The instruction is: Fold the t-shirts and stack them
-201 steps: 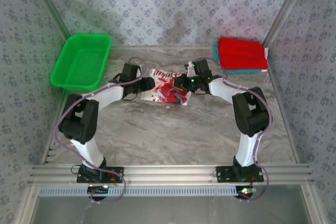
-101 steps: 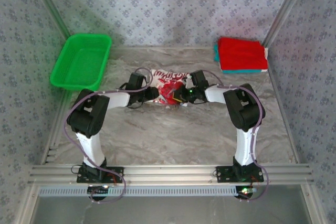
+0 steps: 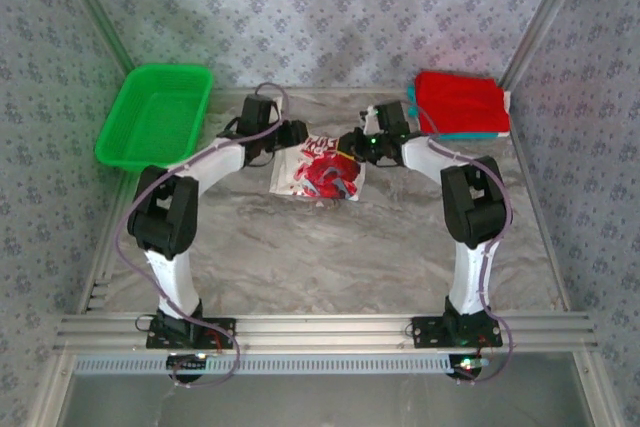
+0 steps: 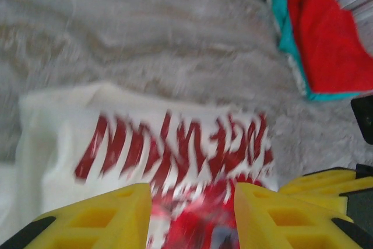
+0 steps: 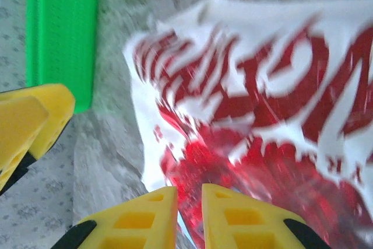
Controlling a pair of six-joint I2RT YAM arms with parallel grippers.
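**White cloth t-shirt with red graphic print (image 3: 318,169), set between two end effectors**

The shirt lies loosely bunched on the grey marbled worktop (image 3: 330,247), toward 12 o'clock from the worktop's centre in the top view. The left end effector (image 3: 296,137) is at the shirt's 10 o'clock corner. Its yellow fingers stand apart with printed cloth showing between them, and contact cannot be told. The right end effector (image 3: 352,143) is at the shirt's 2 o'clock corner, its yellow fingers almost together and held above the shirt. A folded red shirt (image 3: 460,102) rests on a folded teal shirt (image 4: 291,39) at the worktop's 1 o'clock corner, well apart. A green plastic basket (image 3: 165,69) stands at 10 o'clock.
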